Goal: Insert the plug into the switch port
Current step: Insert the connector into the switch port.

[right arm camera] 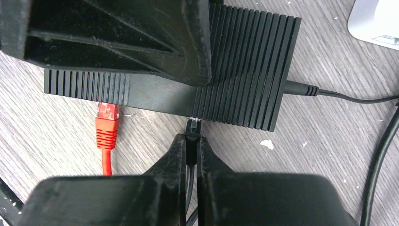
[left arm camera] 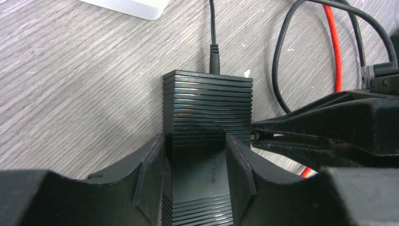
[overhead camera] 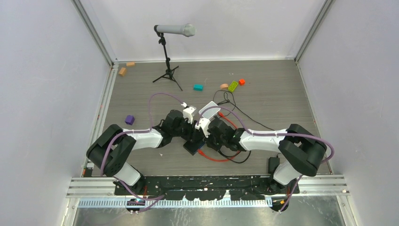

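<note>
The flat black ribbed switch [right arm camera: 244, 66] lies on the table, also in the left wrist view [left arm camera: 207, 103] and the top view [overhead camera: 193, 147]. My left gripper [left arm camera: 195, 160] is shut across its two sides. My right gripper [right arm camera: 190, 141] is shut on a small clear-tipped plug [right arm camera: 193, 123] with a black boot and black cable; its tip touches the switch's near edge. A red-booted plug [right arm camera: 107, 115] on the red cable [left arm camera: 331, 42] sits against the same edge further left. The port openings themselves are hidden.
A black power lead [right arm camera: 339, 96] leaves the switch's far end. A white rounded box [right arm camera: 376, 21] lies just beyond it. Loose black and red cables loop right of the switch. A microphone stand [overhead camera: 167, 61] and small coloured blocks [overhead camera: 198, 87] stand at the back.
</note>
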`<action>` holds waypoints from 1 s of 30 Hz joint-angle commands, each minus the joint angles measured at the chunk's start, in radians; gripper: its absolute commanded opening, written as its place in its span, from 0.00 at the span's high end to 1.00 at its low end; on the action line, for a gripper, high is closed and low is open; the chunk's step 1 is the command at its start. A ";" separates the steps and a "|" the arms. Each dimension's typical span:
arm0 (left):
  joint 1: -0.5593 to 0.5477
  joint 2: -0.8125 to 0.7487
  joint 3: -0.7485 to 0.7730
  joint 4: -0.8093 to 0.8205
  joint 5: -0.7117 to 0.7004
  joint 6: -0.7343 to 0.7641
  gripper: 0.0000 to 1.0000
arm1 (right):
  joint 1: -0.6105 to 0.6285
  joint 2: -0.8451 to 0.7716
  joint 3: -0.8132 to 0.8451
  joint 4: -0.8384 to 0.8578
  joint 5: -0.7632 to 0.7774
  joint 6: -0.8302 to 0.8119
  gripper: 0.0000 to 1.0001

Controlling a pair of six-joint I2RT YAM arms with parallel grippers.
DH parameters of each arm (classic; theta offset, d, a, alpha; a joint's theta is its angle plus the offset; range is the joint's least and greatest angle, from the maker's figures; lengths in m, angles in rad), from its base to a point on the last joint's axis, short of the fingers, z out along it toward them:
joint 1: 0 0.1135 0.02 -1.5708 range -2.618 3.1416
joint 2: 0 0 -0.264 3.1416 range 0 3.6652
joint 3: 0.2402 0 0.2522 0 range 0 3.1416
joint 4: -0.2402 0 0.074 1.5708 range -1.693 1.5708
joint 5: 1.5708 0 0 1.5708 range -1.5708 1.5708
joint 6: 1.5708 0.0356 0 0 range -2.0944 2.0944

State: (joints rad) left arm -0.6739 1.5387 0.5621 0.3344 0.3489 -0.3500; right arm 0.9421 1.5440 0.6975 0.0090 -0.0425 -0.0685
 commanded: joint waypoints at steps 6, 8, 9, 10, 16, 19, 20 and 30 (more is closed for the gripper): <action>-0.116 0.012 -0.076 -0.043 0.264 -0.031 0.54 | 0.017 0.010 -0.019 0.643 0.117 -0.007 0.99; -0.116 0.008 -0.080 -0.035 0.246 -0.040 0.54 | 0.018 0.001 -0.067 0.637 0.119 -0.019 1.00; -0.114 0.003 -0.082 -0.035 0.231 -0.044 0.53 | 0.018 -0.003 -0.091 0.635 0.115 -0.020 1.00; -0.110 -0.002 -0.082 -0.034 0.210 -0.051 0.53 | 0.018 -0.010 -0.116 0.636 0.106 -0.018 1.00; -0.051 -0.029 -0.033 -0.058 0.121 -0.057 0.44 | 0.018 -0.019 -0.144 0.529 0.000 -0.023 1.00; -0.019 -0.040 0.021 -0.110 0.087 -0.035 0.39 | 0.018 -0.008 -0.115 0.453 -0.012 -0.021 0.97; -0.009 -0.045 0.042 -0.135 0.068 -0.025 0.37 | 0.017 -0.006 -0.115 0.457 -0.008 -0.009 0.96; 0.051 -0.280 0.220 -0.412 -0.412 0.081 0.11 | 0.018 0.037 -0.092 0.442 0.076 0.021 0.87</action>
State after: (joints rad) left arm -0.6357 1.3994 0.7361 0.0204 0.1761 -0.3073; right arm 0.9554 1.5551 0.5423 0.3851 -0.0059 -0.0650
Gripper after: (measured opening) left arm 0.823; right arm 0.124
